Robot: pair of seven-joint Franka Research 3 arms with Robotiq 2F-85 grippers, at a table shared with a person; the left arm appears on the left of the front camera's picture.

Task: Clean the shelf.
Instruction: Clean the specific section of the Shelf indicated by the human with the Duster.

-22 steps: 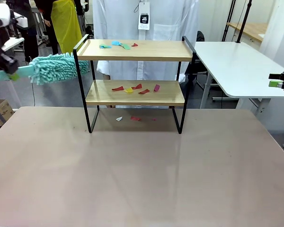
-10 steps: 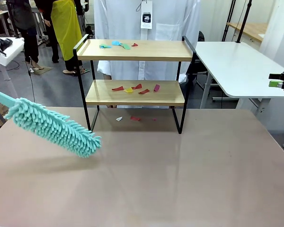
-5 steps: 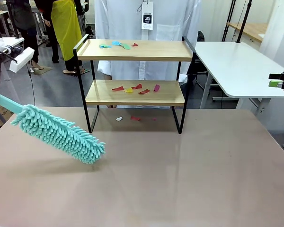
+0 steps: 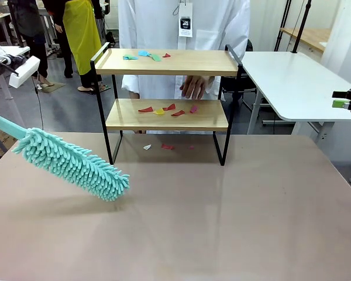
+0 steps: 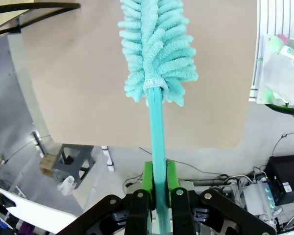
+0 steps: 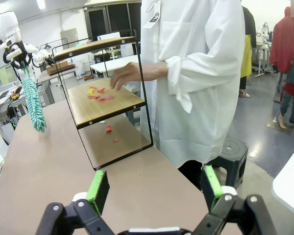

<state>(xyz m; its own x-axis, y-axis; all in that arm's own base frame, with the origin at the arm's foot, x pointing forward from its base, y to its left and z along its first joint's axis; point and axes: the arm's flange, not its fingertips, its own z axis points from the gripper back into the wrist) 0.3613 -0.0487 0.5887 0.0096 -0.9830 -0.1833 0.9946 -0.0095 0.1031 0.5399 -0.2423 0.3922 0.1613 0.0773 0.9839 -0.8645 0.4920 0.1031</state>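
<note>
The shelf (image 4: 175, 62) stands at the far middle of the table, two wooden boards in a black frame. Coloured paper scraps (image 4: 143, 55) lie on its top board, more scraps (image 4: 169, 109) on the lower board, and a few on the table underneath (image 4: 164, 146). My left gripper (image 5: 157, 169) is shut on the teal handle of a fluffy teal duster (image 4: 73, 164), whose head hangs tilted just above the table, left of the shelf. My right gripper (image 6: 155, 183) stands open and holds nothing, far out at the right edge (image 4: 341, 99). A person's hand (image 4: 193, 86) hovers over the lower board from behind.
The person in a white coat (image 6: 196, 73) stands right behind the shelf. A white table (image 4: 292, 82) sits at the back right and a black stool (image 6: 232, 156) beside the person. The near half of my table (image 4: 193, 216) is bare.
The duster swung down from beside the top board to low over the table left of the shelf, then barely moved. The person's hand came in over the lower board.
</note>
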